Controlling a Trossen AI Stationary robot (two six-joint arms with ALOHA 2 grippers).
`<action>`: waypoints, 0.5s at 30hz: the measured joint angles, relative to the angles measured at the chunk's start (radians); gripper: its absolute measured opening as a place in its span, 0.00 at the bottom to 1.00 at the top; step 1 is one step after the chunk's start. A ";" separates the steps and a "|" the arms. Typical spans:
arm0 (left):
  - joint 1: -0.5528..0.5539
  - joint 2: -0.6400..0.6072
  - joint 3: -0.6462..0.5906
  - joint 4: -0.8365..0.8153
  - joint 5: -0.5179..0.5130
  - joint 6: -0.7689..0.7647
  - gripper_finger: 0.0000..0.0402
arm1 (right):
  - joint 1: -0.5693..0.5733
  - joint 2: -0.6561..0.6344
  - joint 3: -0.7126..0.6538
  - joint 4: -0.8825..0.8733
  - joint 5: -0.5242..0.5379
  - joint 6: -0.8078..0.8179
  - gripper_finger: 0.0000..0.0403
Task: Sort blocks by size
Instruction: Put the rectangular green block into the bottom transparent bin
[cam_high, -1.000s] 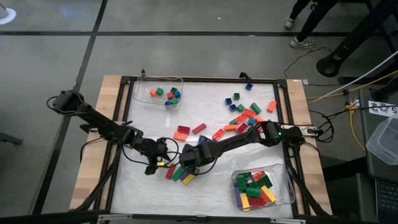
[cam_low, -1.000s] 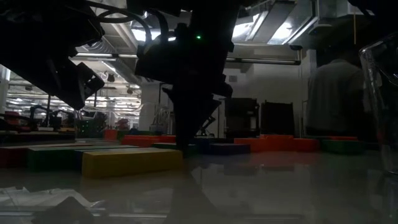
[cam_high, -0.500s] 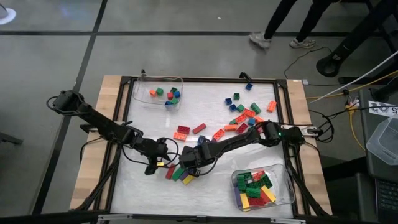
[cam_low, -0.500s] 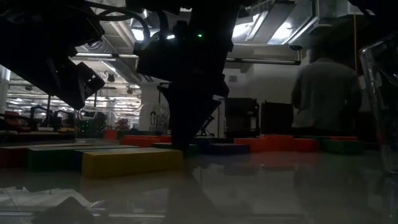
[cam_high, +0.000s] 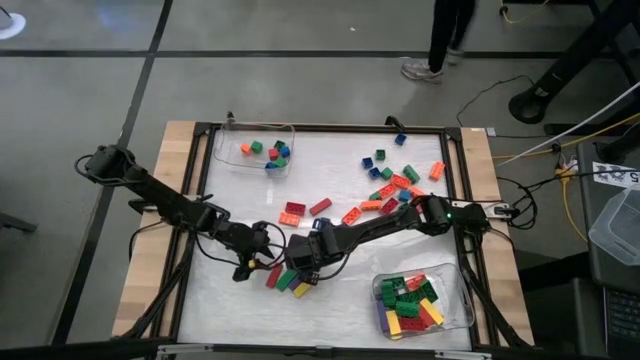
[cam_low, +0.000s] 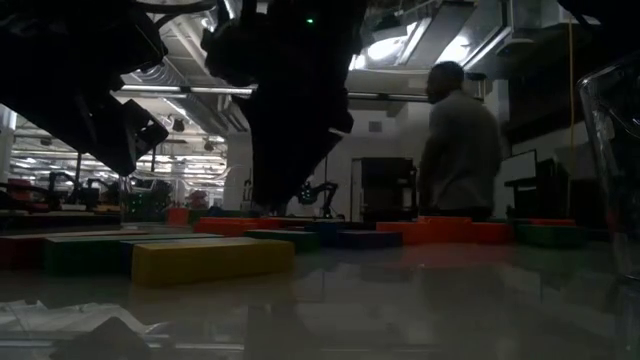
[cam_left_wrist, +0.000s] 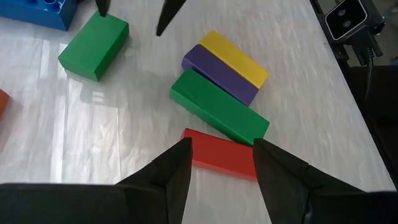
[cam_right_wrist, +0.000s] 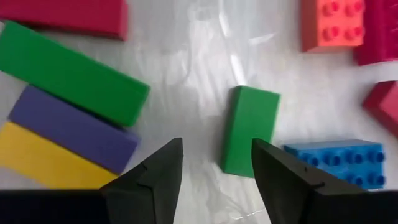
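Landmark: the row of four long blocks (cam_left_wrist: 221, 102) — red, green, purple, yellow — lying side by side near the front of the mat; everything below is placed against it.
Right gripper (cam_right_wrist: 214, 163): fingers spread, nothing between them, poised over a short green block (cam_right_wrist: 249, 129) that lies alone just beside the row, toward the middle of the mat, with a blue block (cam_right_wrist: 334, 163) close by on its far side.
Left gripper (cam_left_wrist: 219, 169): fingers spread and empty, hovering at the red block (cam_left_wrist: 219, 155), the outermost of the row.
Other blocks: a scatter well beyond the row toward the far right of the mat; a tray of small blocks (cam_high: 266, 152) at the far left corner and a tray of long blocks (cam_high: 412, 303) to the right of the row.
Risk, right side: coming down off-centre on the green block could nudge it into the blue one — or tip it against the row.
Risk, left side: the red block touches the green one, so a finger may wedge between them and drag the whole row askew.
Risk, both arms: the two grippers sit close together here; moving at once could bring them into contact.
Risk, sorting: the short green block looks mid-sized, so it could land in the wrong tray.
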 joint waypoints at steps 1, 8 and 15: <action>0.000 0.000 0.000 0.000 0.000 0.000 0.40 | 0.000 0.000 -0.005 0.007 0.017 -0.001 0.47; 0.000 0.000 0.000 0.000 0.000 -0.001 0.40 | -0.019 -0.002 -0.062 0.019 0.068 0.001 0.47; 0.000 0.000 0.000 -0.001 -0.003 -0.003 0.40 | -0.059 -0.002 -0.103 0.085 -0.010 0.003 0.47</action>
